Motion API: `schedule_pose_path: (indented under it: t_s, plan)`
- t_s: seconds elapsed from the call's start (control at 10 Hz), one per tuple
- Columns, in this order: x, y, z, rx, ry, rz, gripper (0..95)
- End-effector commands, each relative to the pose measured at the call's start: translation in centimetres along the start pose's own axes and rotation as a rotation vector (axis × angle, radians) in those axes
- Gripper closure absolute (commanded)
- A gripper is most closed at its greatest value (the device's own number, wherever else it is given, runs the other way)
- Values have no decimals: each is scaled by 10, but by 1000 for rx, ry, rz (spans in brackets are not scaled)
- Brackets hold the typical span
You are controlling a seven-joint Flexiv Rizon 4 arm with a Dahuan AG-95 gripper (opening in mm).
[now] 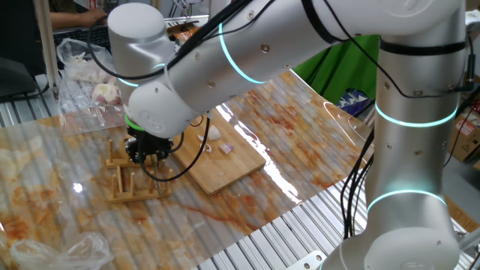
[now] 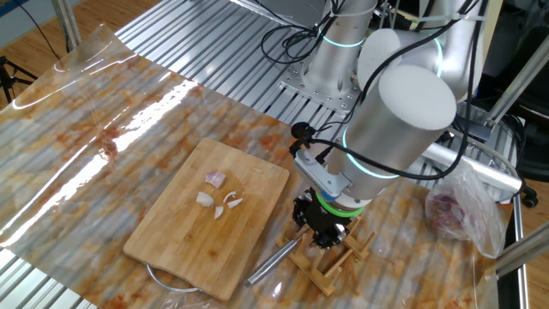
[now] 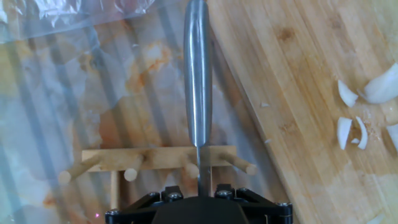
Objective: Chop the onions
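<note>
Several small white onion pieces (image 2: pixel 214 179) lie together on the wooden cutting board (image 2: pixel 180 240); they show too in the hand view (image 3: pixel 346 93) and the other fixed view (image 1: pixel 226 149). A steel knife (image 3: pixel 198 81) rests in a wooden peg rack (image 3: pixel 155 158) beside the board, its round handle (image 2: pixel 273 262) sticking out. My gripper (image 3: pixel 200 190) hangs low over the rack (image 2: pixel 334 257), jaws on either side of the knife's thin part with a little gap on each side, open. The arm hides the knife in one fixed view, where the gripper (image 1: pixel 150 154) sits just above the rack (image 1: pixel 127 184).
A clear bag of whole pinkish bulbs (image 1: pixel 90 75) lies behind the rack, also seen at the table's edge (image 2: pixel 467 210). Crumpled plastic (image 1: pixel 60 251) sits at the front corner. A stained transparent sheet (image 2: pixel 103 112) covers the table. The board (image 3: pixel 298 74) lies right of the knife.
</note>
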State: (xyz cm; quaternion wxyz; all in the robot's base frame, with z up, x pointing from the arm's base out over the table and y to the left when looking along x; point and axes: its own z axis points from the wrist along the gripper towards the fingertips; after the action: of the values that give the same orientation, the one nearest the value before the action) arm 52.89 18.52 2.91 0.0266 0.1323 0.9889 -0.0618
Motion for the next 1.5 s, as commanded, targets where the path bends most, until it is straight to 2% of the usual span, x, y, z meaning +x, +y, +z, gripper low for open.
schedule_pose_path:
  t_s: [0.1,0.2,0.3,0.7,0.9,1.0,1.1,1.2,1.4,1.5]
  plan:
    - [-1,0,0,7,-4,-2,950]
    - [-1,0,0,14,-5,-3,950]
    - [-1,-1,-1,47,-10,-16,950]
    - [0,-4,-7,28,-2,-30,950]
    - [0,-7,-11,0,0,-26,950]
    - [0,-7,-12,-3,1,-25,950]
    - [1,-13,-21,-48,11,-16,950]
    - [2,-15,-25,-63,15,-5,950]
    - [4,-19,-39,-111,30,27,950]
    - [4,-19,-40,-115,31,29,950]
